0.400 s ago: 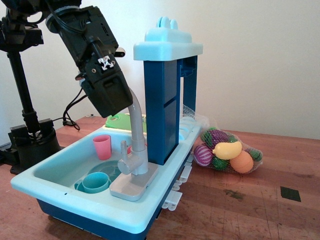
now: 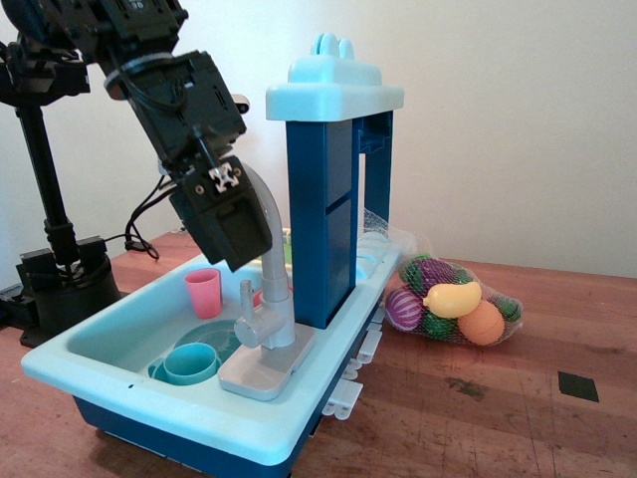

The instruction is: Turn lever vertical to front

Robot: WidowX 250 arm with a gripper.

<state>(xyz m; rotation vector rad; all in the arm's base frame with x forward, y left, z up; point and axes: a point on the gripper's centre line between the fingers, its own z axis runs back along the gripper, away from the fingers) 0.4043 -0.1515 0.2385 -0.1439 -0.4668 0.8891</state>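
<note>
1. Only view: the gripper (image 2: 242,261) hangs over the toy sink (image 2: 109,373), just above and left of the lever (image 2: 245,296); I cannot tell how wide it is.
2. The lever stands upright on the faucet (image 2: 271,299) base, at the sink's right side, toward the table's front-left.
3. A net of toy fruit (image 2: 453,304) lies right of the sink.

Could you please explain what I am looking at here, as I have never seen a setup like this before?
This is a single side view of a wooden table. The black machine is a robot arm whose gripper hangs over a toy sink; I cannot tell whether it is open, and it appears to hold nothing. On the sink stands a grey faucet with a short lever sticking up, untouched. In the basin are a pink cup and a teal cup. A net bag of toy fruit lies beside it.
</note>
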